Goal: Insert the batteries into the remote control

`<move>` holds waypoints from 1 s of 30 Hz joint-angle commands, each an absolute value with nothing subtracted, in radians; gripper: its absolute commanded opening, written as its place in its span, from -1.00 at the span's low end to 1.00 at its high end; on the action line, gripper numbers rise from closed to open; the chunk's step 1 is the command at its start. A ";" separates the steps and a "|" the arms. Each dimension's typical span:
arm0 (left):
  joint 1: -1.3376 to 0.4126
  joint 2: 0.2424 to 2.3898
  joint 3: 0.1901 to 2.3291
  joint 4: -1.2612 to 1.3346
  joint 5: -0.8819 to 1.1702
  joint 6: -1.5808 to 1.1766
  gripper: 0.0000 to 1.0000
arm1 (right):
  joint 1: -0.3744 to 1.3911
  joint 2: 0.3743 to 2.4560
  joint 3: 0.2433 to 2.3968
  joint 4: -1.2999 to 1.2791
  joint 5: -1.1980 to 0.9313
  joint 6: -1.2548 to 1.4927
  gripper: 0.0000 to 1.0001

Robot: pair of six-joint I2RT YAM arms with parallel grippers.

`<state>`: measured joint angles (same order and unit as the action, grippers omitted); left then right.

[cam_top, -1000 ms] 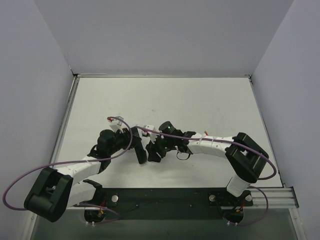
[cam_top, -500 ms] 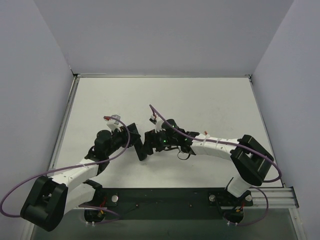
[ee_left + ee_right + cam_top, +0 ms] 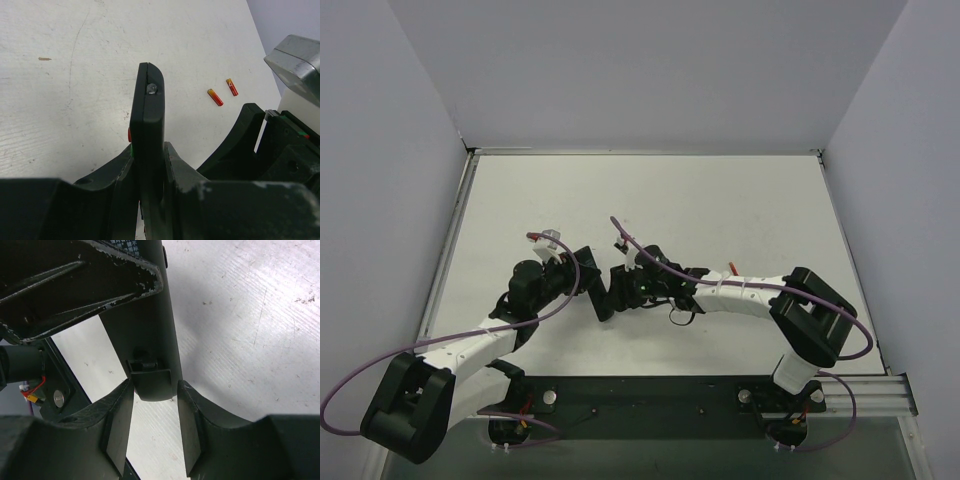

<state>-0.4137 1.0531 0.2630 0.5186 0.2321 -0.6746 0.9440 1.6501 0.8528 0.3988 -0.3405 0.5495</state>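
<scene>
Left hand closed on the remote control, which I hold on edge and lifted off the counter, its rounded end pointing up toward the wrist camera. Both batteries lie loose on the counter, near one another and well apart from the remote; neither is loaded. In the right wrist view a small latch tab sits at the remote's near end, so I judge the compartment not yet opened: cover off, both cells in and cover back on all remain.

Right hand set narrow, its fingers flanking that latch end closely on both sides. I cannot tell whether they press the casing or only stand beside it.

From above, my two arms reach inward from their bases and meet near the middle of the counter, forearms low, the hands facing each other with the remote between them.
</scene>
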 commanded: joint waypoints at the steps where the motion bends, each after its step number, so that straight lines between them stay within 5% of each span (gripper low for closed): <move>1: -0.420 1.034 0.279 0.545 0.229 -0.683 -1.00 | 0.945 1.649 0.891 0.422 -0.319 0.541 -0.30; 12: -0.420 1.028 0.278 0.554 0.248 -0.699 -1.00 | 0.948 1.671 0.899 0.442 -0.341 0.537 -0.29; 22: -0.420 1.026 0.272 0.534 0.226 -0.677 -1.00 | 0.943 1.631 0.899 0.410 -0.308 0.477 -0.90; 30: -0.425 0.997 0.279 0.430 0.130 -0.618 -1.00 | 0.925 1.557 0.910 0.316 -0.239 0.419 -0.96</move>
<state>-0.4168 1.0267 0.2623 0.4850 0.1902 -0.6746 0.9440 1.6413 0.8677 0.3771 -0.3305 0.4778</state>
